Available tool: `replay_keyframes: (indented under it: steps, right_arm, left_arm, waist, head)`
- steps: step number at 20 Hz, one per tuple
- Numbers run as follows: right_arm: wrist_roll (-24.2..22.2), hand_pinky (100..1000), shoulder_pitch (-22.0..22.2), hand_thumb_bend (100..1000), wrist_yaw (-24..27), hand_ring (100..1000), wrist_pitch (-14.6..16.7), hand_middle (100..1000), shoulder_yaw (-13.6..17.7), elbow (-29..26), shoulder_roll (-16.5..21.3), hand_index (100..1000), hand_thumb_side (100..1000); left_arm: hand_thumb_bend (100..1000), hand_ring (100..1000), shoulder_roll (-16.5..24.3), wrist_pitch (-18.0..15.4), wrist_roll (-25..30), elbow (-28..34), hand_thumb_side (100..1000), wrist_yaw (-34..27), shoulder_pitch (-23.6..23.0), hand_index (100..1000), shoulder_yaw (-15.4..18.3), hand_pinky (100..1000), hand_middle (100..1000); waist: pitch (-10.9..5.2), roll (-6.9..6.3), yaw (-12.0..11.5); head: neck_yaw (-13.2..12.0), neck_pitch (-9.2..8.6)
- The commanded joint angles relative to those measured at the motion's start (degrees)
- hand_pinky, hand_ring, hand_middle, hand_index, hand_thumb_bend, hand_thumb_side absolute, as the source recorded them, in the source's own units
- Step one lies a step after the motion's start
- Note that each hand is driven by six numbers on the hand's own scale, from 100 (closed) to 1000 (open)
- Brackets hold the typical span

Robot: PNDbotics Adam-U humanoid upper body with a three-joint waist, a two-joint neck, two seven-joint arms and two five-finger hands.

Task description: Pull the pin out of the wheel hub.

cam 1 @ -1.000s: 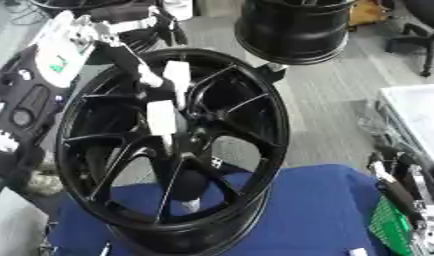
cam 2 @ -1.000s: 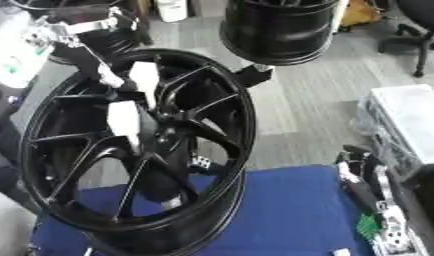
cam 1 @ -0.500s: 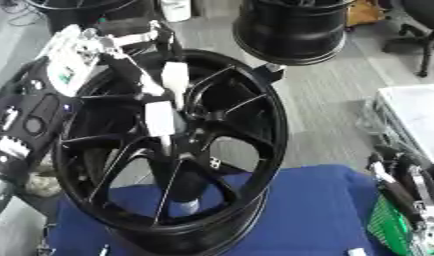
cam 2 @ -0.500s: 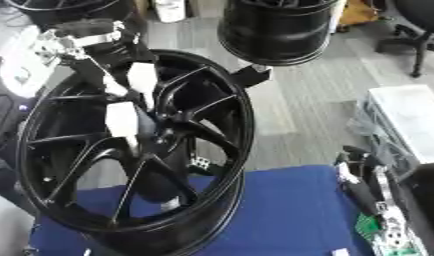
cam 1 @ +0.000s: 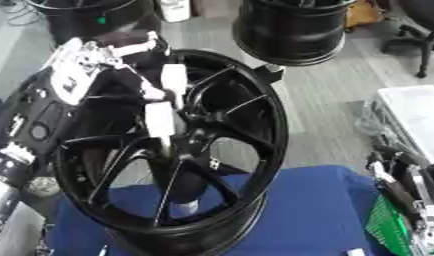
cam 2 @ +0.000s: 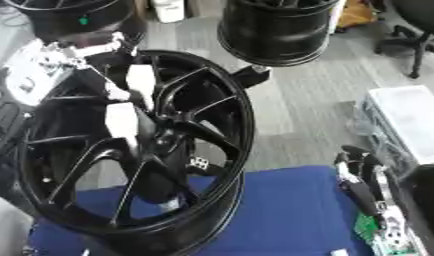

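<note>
Grey floor runs across the back of the room, with a dark tyre-like drum [cam 1: 295, 27] standing at the upper middle of the frame and a blue cloth [cam 1: 317, 215] covering the table along the bottom. On that cloth a black wheel hub [cam 1: 172, 150] lies flat, face up, filling the left and centre. The left hand [cam 1: 98, 70] comes in from the upper left, its white-tipped fingers [cam 1: 159, 117] reaching down over the spokes to the hub's centre; whether they have closed on anything I cannot tell. The pin itself I cannot make out among the spokes. The right hand [cam 2: 365, 185] rests at the lower right, fingers up and relaxed, holding nothing, beside a pale box [cam 1: 417, 117].
</note>
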State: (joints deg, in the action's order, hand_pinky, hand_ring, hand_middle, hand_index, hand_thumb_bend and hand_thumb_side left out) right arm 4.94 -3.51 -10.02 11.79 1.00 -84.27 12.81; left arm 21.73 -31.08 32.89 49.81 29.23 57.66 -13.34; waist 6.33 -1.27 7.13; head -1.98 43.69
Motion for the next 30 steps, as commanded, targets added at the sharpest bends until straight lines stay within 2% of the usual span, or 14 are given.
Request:
replay_keyframes:
  steps: [1, 7, 10, 19, 25, 30]
  right_arm:
    - [-0.1, 701, -0.5, 100, 0.2, 616, 0.2, 606, -0.1, -0.7, 0.4, 785, 552]
    - [-0.1, 701, -0.5, 100, 0.2, 616, 0.2, 606, 0.1, -0.6, 0.3, 785, 553]
    - [0.0, 701, -0.4, 100, 0.2, 616, 0.2, 606, 0.1, -0.6, 0.3, 785, 554]
    - [0.6, 701, 0.4, 100, 0.1, 616, 0.0, 605, 1.0, -0.3, 0.5, 785, 555]
    - [1.8, 701, 1.3, 100, -0.1, 616, -0.2, 605, 2.3, -0.2, 1.0, 784, 560]
    - [2.9, 701, 1.6, 100, -0.3, 615, -0.4, 605, 3.2, -0.3, 1.0, 784, 561]
  left_arm:
    - [156, 378, 0.9, -3.4, 5.4, 0.5, 117, -3.8, 1.1, 464, 0.7, 582, 341]
    - [128, 351, 0.9, -2.6, 9.6, 0.9, 133, -9.9, 1.1, 429, 1.8, 573, 302]
    - [133, 349, 2.1, -1.3, 10.2, 3.3, 134, -13.1, 1.7, 426, 2.6, 573, 299]
    - [148, 351, 11.2, 4.3, 5.2, 14.1, 124, -21.6, 2.4, 425, 5.8, 577, 300]
    - [152, 357, 19.9, 8.6, 0.2, 19.1, 131, -27.0, -4.4, 430, 9.2, 575, 308]
    - [171, 375, 27.2, 11.9, 0.8, 16.3, 135, -31.6, -11.9, 446, 10.4, 578, 326]
  waist:
    - [-0.61, 0.18, 0.0]
    - [-0.68, 0.25, -0.1]
    - [-0.72, 0.25, -0.2]
    - [-1.4, 0.07, -1.8]
    - [-1.64, -0.45, -4.1]
    - [-1.08, -0.47, -5.4]
  head:
    - [-0.1, -0.57]
    - [0.0, -0.56]
    - [0.1, -0.47]
    - [1.5, 0.28]
    - [3.5, 0.43]
    - [4.5, 0.43]
